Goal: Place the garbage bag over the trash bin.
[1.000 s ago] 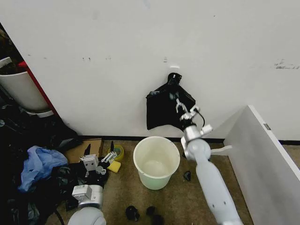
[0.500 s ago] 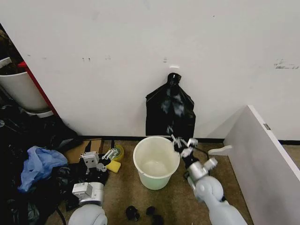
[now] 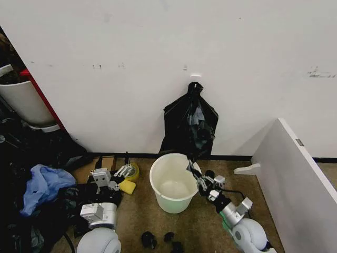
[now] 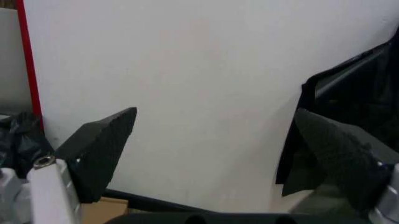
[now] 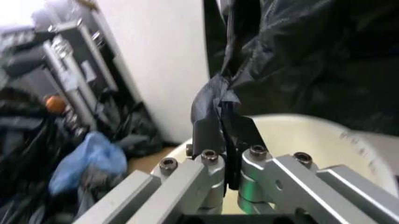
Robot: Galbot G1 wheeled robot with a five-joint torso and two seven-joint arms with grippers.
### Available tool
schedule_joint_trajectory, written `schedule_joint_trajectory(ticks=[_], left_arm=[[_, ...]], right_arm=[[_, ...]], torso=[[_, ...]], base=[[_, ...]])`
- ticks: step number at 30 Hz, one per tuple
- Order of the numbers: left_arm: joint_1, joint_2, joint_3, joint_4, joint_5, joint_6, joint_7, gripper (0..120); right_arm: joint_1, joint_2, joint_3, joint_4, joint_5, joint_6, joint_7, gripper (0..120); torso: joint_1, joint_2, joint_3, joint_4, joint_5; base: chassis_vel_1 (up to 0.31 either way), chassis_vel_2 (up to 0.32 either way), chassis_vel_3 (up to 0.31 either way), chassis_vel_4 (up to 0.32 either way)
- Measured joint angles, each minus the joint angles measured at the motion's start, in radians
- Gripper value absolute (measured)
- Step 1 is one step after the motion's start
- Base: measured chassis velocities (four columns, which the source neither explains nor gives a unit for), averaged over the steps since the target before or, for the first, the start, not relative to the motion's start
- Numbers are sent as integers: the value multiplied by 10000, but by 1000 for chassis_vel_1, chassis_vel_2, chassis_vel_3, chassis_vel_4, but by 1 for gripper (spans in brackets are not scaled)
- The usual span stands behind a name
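Head view: right gripper (image 3: 192, 169) has dropped from the wall to the bin (image 3: 175, 182) rim at lower centre, clamped on the bag (image 3: 190, 124); left gripper (image 3: 120, 172) spread wide, lower left.

Brown carpeted floor (image 3: 138, 221) at the foot of a white wall. Standing on it — the cream-white trash bin (image 3: 175, 182), upright. Left of the bin, a yellow sponge (image 3: 128, 186) beside a roll of yellowish tape (image 3: 132, 170), then flat cardboard (image 3: 90, 169). Farther left of the bin — a crumpled blue cloth (image 3: 45, 184) on a heap of black bags (image 3: 31, 153). In front of the bin, small black lumps (image 3: 149, 239).
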Motion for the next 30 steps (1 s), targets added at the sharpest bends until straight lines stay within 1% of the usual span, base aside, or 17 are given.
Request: schedule_joint_trajectory(ticks=[4,8,14,16,19,21,22,24,27,29,30], left_arm=[[-12,-2,2,6,-2,1,2,100],[-59,28,0,53,-35,3,3,100],[-143,74,-9,120,-132,14,3,100],[-164,112,-24,159,-176,15,4,100],[-197,178,-43,218,-229,16,-2,100],[-212,207,-44,233,-249,16,-5,100],[-212,207,-44,233,-249,16,-5,100],[-256,249,-42,263,-277,15,-8,100],[-301,300,-36,294,-302,16,-17,100],[-300,326,-35,295,-308,16,-20,100],[-300,326,-35,295,-308,16,-20,100]], right_arm=[[-7,11,66,-360,-588,257,-566,0],[132,75,136,-643,-1034,415,-837,0],[401,194,226,-599,-798,704,-628,0],[524,198,359,-687,-732,1120,-603,0],[598,153,635,-771,-621,1673,-756,14],[577,126,748,-731,-620,1852,-823,19],[577,126,748,-731,-620,1852,-823,19],[459,102,948,-492,-741,2125,-761,28],[140,44,1256,-108,-1181,2410,-273,42],[-57,-8,1330,48,-1568,2415,490,49],[-57,-8,1330,48,-1568,2415,490,49]], torso=[[0,0,0,0,0],[0,0,0,0,0],[0,0,0,1,0],[1,0,0,2,-1],[1,0,0,1,-1],[1,0,0,1,-1],[1,0,0,1,-1],[1,0,0,1,0],[1,0,0,1,0],[1,0,0,-1,-2],[1,0,0,-1,-2]], base=[[0,0,0,0],[0,0,0,0],[0,0,0,0],[0,0,0,0],[0,0,0,0],[0,0,0,0],[0,0,0,0],[0,0,0,0],[0,0,0,0],[0,0,0,0],[0,0,0,0]])
